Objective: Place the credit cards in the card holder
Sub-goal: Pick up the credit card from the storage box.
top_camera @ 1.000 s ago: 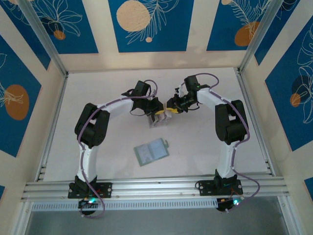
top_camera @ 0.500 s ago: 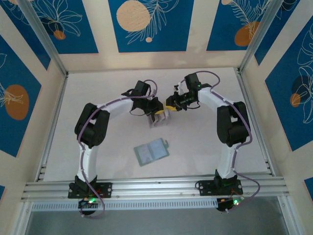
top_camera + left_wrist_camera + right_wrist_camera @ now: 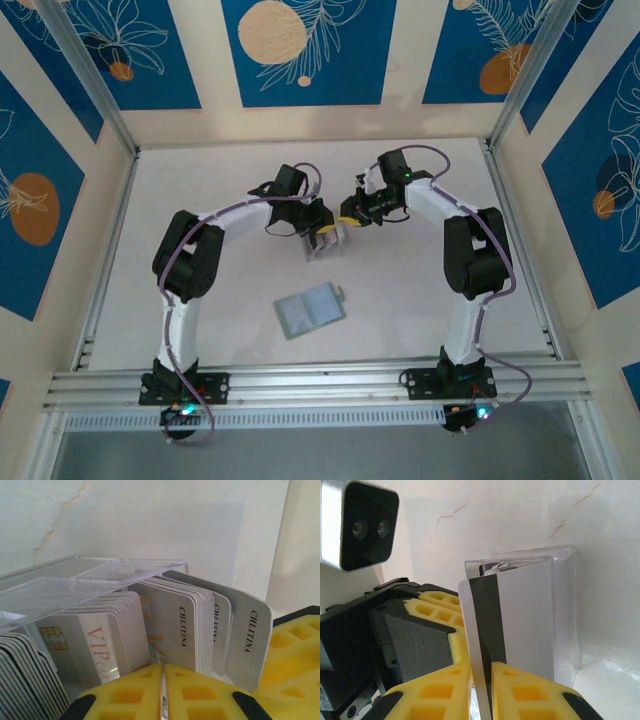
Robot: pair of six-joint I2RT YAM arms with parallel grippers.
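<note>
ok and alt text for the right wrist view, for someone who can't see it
The yellow-fingered right gripper is closing on the lower edge of an upright pale grey plastic card with a black stripe, in front of a clear plastic box. A silver-cased camera sits top left.

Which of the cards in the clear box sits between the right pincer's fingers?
The outermost card, dark-striped, leaning clear of the packed stack behind it.
</note>
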